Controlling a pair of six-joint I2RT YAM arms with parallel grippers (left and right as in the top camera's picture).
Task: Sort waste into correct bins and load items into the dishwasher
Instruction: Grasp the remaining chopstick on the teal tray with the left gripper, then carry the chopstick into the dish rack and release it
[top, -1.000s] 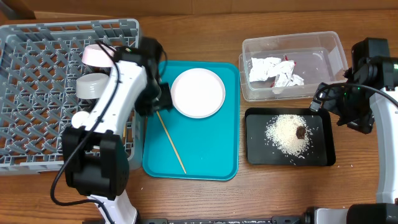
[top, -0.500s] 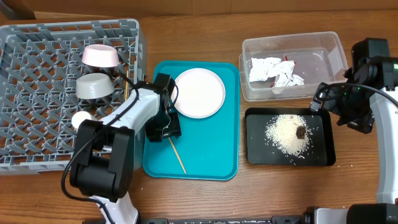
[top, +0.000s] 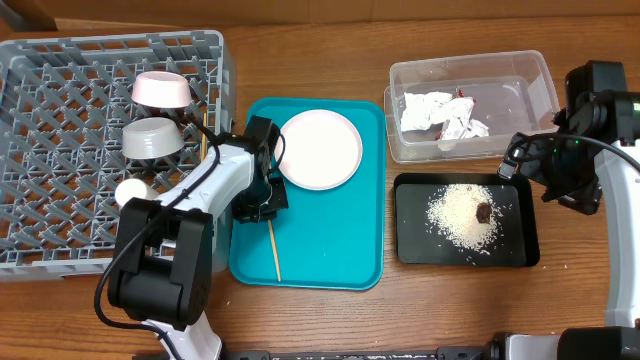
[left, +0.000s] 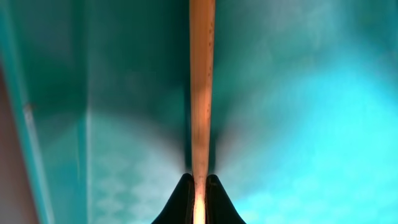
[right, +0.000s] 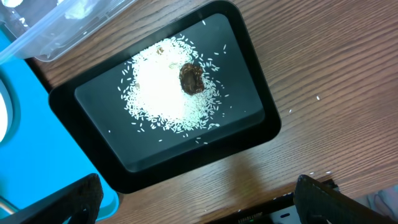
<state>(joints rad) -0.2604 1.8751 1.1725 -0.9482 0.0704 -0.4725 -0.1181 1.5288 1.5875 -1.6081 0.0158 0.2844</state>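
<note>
My left gripper (top: 266, 214) is shut on a thin wooden chopstick (top: 274, 252) that lies on the teal tray (top: 340, 240). In the left wrist view the chopstick (left: 201, 81) runs straight out from between the closed black fingertips of the gripper (left: 199, 186). A white plate (top: 319, 149) rests on the tray's far end. The grey dish rack (top: 60, 50) holds a pinkish bowl (top: 161, 90), a white bowl (top: 152, 138) and a small white cup (top: 130, 190). My right gripper (right: 199, 205) hangs open and empty over the wood beside the black tray (right: 186, 168).
The clear tub (top: 540, 75) at the back right holds crumpled paper scraps (top: 440, 113). The black tray (top: 400, 220) carries a heap of rice (top: 458, 216) and a dark brown lump (top: 484, 211). The right arm (top: 570, 170) stands at the table's right edge.
My left arm came down from the rack's edge onto the teal tray and its jaws closed on the chopstick, which swung from slanted to nearly straight. The right arm stayed still.
</note>
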